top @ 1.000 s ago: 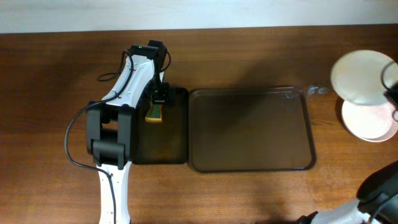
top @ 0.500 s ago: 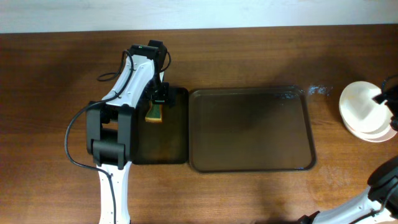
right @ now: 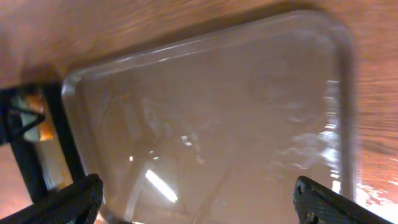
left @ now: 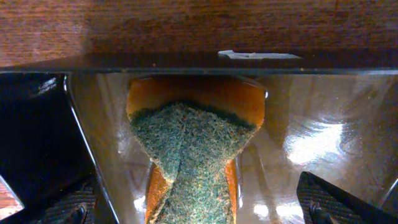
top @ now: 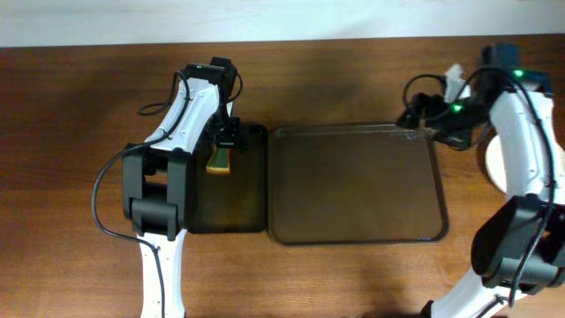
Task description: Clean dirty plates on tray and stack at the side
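Plates [top: 485, 164] lay at the worktop's right edge, the tray [top: 353, 185] bare. Left pincer [left: 199, 211] was spread around the sponge [left: 186, 149], right pincer [right: 199, 199] spread and empty. Stacking seemed done; next, withdraw the right arm.

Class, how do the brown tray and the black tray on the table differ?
The large brown rectangular tray is wider; the narrow black tray is slimmer and darker. The brown tray lies bare; the black tray carries a yellow-green sponge. Both are low-rimmed with rounded corners.
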Motion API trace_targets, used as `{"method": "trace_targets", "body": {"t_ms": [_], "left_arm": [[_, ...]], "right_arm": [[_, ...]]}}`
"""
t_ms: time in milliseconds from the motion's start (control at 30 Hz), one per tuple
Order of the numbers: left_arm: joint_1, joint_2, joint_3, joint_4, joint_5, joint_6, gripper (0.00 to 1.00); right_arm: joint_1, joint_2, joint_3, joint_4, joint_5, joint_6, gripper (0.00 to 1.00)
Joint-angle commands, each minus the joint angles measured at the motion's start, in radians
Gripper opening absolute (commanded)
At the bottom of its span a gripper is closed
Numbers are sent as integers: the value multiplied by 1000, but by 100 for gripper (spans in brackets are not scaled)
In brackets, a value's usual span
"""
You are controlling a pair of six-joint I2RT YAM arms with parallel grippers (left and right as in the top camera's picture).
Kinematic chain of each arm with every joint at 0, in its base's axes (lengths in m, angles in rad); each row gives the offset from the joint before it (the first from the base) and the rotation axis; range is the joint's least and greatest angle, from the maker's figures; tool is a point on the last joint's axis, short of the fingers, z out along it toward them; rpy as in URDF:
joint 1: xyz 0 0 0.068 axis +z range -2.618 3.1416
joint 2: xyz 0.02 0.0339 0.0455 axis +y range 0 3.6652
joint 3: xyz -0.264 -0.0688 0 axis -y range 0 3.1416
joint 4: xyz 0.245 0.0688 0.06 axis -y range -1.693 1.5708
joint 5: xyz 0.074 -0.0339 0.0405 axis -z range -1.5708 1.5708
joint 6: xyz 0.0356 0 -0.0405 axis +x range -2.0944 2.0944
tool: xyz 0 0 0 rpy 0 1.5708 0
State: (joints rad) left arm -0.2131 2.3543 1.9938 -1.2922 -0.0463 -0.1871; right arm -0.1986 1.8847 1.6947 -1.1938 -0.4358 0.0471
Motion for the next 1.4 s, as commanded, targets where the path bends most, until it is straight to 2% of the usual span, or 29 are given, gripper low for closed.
{"method": "trace_targets", "body": {"t_ms": [0,300,433,533,667,800,933,1067,1367], "left_arm": [[-3,-30,-3,2,-11,-3,100],[-3,-30,-4,1,-11,-3,100],[-5,-30,-4,2,-11,-3,100],[-5,-30,-3,2,-11,-3,100],[-5,-30,-3,2,-11,-3,100],[-5,-30,-4,2,-11,-3,100],[-6,-30,-4,2,-11,-3,100],[-6,-30,-4,2,-11,-3,100],[-6,-30,-4,2,-11,-3,100]], "right_arm": [[66,-23,11,-2,2,-14,98],[110,-27,11,-2,3,-14,98],[127,-147,11,-2,3,-14,98],[170,-352,11,5,10,-19,98],[256,-660,11,31,188,-21,98],[267,-977,11,103,323,-27,98],[267,-1229,11,130,325,-183,98],[268,-1316,11,140,337,-197,98],[268,-1320,-51,136,315,-196,98]]}}
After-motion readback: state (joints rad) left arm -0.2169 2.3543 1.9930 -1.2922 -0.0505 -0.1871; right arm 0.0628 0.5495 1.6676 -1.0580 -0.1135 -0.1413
